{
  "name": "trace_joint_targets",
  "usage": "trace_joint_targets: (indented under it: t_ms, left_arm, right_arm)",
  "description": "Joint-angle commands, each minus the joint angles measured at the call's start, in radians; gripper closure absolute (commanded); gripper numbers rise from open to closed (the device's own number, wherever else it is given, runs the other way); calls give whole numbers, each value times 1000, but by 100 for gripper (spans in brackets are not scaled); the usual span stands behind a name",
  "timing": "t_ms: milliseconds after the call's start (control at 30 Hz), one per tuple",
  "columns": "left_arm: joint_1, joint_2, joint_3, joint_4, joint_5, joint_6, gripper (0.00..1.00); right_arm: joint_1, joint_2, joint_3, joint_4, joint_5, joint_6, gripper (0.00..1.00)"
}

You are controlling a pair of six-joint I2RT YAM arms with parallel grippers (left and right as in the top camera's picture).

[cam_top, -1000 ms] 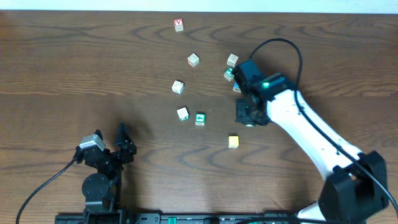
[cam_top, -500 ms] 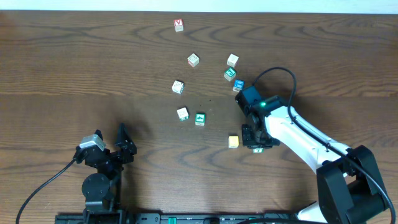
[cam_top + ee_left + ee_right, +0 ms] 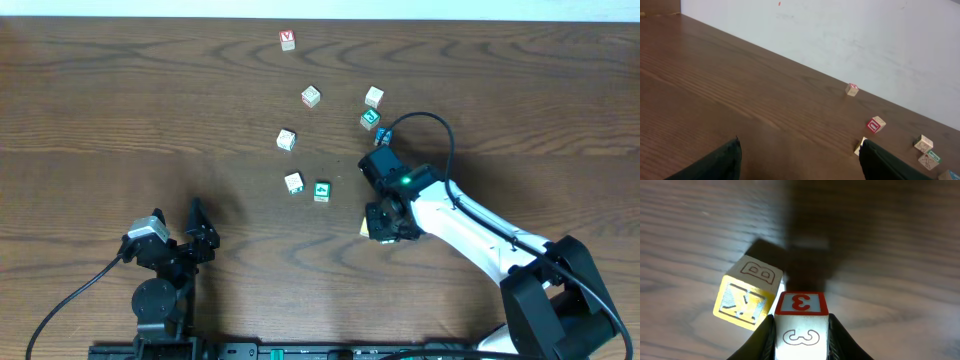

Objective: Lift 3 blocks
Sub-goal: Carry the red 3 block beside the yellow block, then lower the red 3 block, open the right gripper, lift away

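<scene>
Red-rimmed "3" block [image 3: 801,314] pinched in right gripper [image 3: 801,332], just beside yellow block [image 3: 747,297] mid-frame; left gripper [image 3: 800,152] spread wide, holding nothing.

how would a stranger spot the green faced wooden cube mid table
On the dark wooden table, look left of the right gripper. Two small cubes sit close together there; the green-topped wooden cube with a white mark is the right one, beside a pale cube.
</scene>
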Motion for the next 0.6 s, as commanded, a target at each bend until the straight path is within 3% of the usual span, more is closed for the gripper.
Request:
trace_joint_targets:
  t_ms: [0,567]
  left_arm:
    - [-4,-2,-14,-46,-18,13,24]
    - [-4,-1,-14,-46,-18,13,25]
  right_arm:
    - [8,-1,-3,23,-2,-15,84]
    - [19,-1,-3,82,-25,70,84]
